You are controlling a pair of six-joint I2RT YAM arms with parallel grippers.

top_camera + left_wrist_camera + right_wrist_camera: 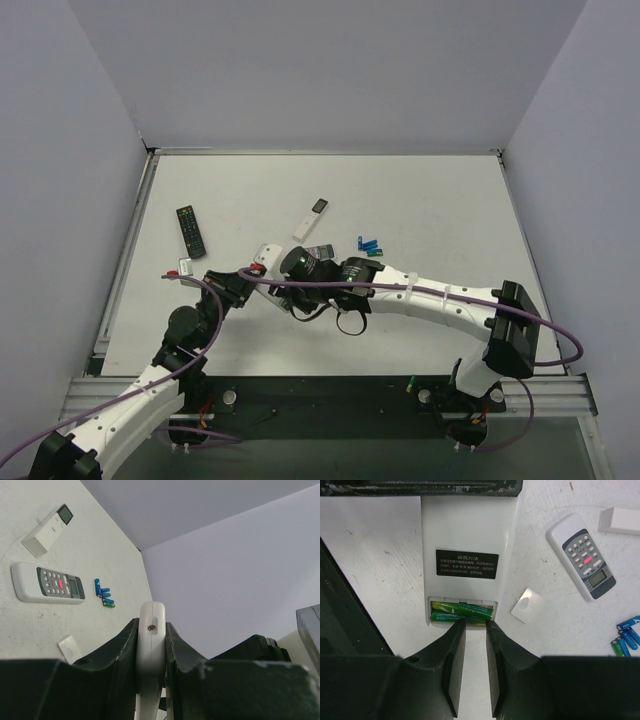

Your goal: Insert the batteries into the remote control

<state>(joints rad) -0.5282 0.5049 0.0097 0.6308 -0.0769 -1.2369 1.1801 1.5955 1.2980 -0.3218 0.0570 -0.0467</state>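
The left gripper (151, 628) is pinching the remote control (470, 530) tight at one end. The remote's white back faces the right gripper (475, 625). That gripper's fingers (454, 655) are only a little way apart, and there is nothing between them. Their tips sit right at the edge of the open battery hole. Two green batteries (462, 611) lie side by side in the hole, just past the fingertips. Off to the right of the right gripper, on the table (430, 200), are a small white flat piece (526, 605), a white remote with grey buttons (582, 555), and some loose batteries (626, 637), blue and green.
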